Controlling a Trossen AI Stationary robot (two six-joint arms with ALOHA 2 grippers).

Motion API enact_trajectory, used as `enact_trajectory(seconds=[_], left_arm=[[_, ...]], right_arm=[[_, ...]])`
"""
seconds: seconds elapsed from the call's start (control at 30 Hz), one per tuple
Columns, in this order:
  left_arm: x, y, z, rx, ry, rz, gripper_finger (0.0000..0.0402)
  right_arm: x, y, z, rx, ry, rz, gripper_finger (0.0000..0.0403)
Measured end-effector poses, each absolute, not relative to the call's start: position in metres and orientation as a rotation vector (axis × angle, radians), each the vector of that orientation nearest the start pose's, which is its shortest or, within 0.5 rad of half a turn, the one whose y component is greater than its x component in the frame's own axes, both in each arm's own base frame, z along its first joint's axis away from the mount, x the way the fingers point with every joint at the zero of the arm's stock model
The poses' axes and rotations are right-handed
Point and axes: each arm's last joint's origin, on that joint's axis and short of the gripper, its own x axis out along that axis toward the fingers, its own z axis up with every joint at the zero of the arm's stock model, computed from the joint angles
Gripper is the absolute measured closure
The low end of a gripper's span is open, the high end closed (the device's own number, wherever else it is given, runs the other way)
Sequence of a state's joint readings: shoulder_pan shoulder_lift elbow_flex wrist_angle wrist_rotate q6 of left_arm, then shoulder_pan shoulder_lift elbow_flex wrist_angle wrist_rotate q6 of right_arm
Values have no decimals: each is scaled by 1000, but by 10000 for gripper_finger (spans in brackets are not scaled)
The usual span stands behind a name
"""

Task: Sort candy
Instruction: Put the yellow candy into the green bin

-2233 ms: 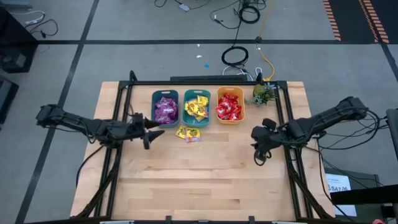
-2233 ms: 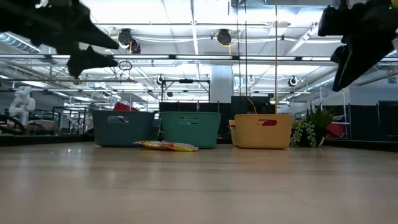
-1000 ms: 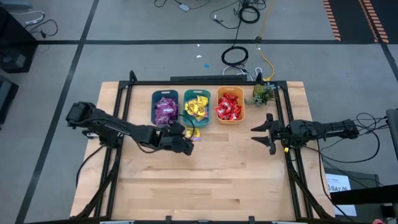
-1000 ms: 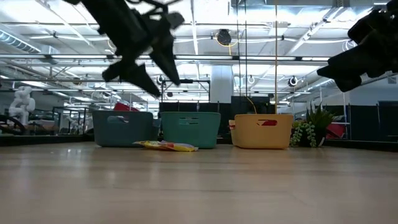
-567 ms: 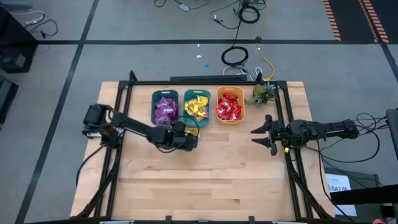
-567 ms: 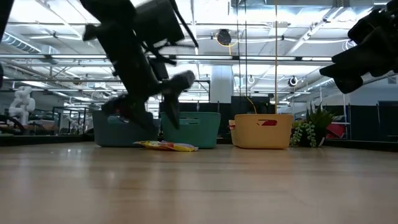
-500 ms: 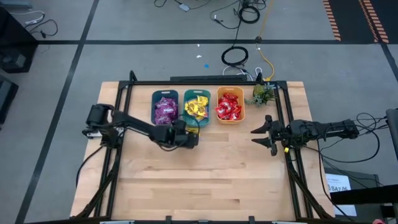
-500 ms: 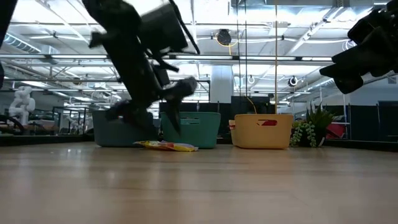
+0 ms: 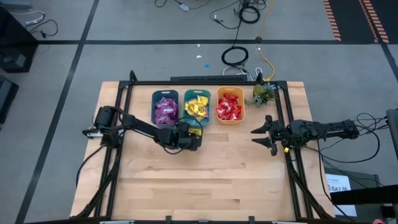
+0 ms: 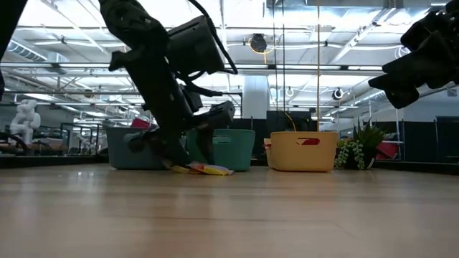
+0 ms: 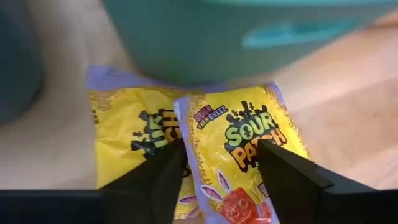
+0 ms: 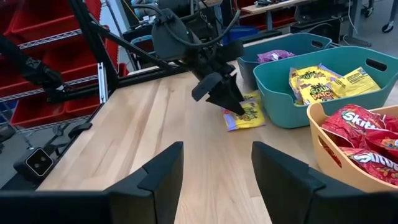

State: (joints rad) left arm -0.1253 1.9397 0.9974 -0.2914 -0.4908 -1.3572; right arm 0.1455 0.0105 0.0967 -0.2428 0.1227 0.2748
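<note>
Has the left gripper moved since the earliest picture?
Yes. The left gripper moved from beside the purple bin rightward and down onto the loose yellow candy before the teal bin.

Table (image 9: pixel 205 180): pale wood, smooth, matt grain. Bins (image 12: pixel 323 102): moulded plastic, dull sheen. Candy packets (image 11: pixel 242 149): glossy crinkled foil-like wrap. Gripper fingers (image 12: pixel 280 174): dark matt plastic.

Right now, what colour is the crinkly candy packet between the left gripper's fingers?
Yellow, with dark lettering: the crinkly candy packet at the left gripper, clearest in the left wrist view.
</note>
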Motion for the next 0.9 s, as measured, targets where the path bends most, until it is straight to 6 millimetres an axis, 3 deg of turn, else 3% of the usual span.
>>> enact_trajectory(seconds=[0.4, 0.9], left_arm=[[336, -35, 125, -698, 912, 995, 382], [320, -43, 189, -727, 830, 924, 392]], right_arm=[[90, 10, 172, 236, 158, 1, 220], [90, 9, 172, 211, 157, 1, 220]])
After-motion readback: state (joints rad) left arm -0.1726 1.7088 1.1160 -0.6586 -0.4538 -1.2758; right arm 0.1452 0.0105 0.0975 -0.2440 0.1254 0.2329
